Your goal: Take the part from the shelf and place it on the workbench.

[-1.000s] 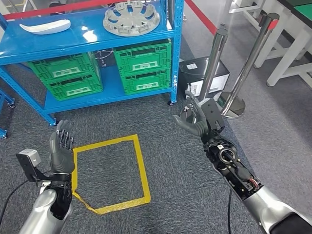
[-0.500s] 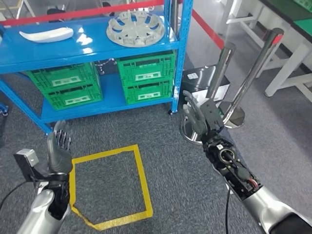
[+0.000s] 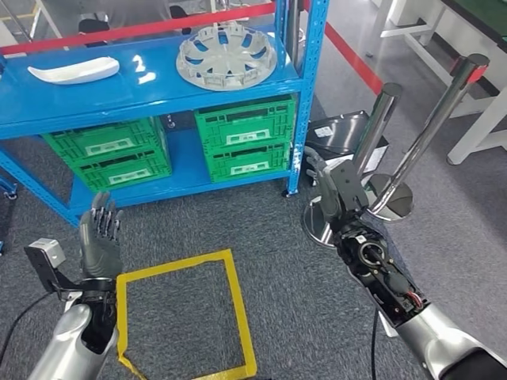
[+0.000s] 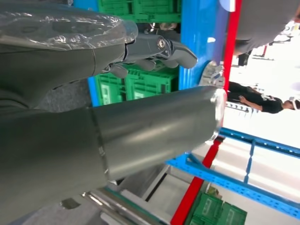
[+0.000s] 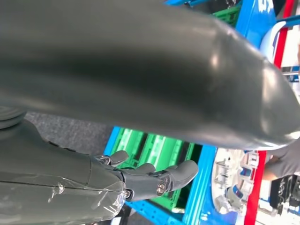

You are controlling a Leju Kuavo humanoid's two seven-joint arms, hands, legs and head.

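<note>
A grey wheel cover (image 3: 226,54) lies flat on the top of the blue shelf (image 3: 150,91), near its right post. A white curved trim part (image 3: 74,71) lies on the same level to the left. My left hand (image 3: 101,241) is raised in front of the shelf's lower left, fingers spread and holding nothing. My right hand (image 3: 325,190) is up beside the shelf's right post, also spread and holding nothing. In the wrist views the left hand (image 4: 155,47) and the right hand (image 5: 148,180) have their fingers stretched out toward the green crates.
Green crates (image 3: 248,138) sit on the lower shelf level. Two chrome barrier posts (image 3: 383,119) with round bases (image 3: 325,222) stand right of the shelf beside a black box (image 3: 344,131). A yellow taped square (image 3: 179,317) marks the carpet. A white bench frame (image 3: 478,119) stands far right.
The whole picture has shifted down and right, so the camera has moved toward the shelf. My right hand has turned from a cupped pose to upright fingers. Both hands still hold nothing.
</note>
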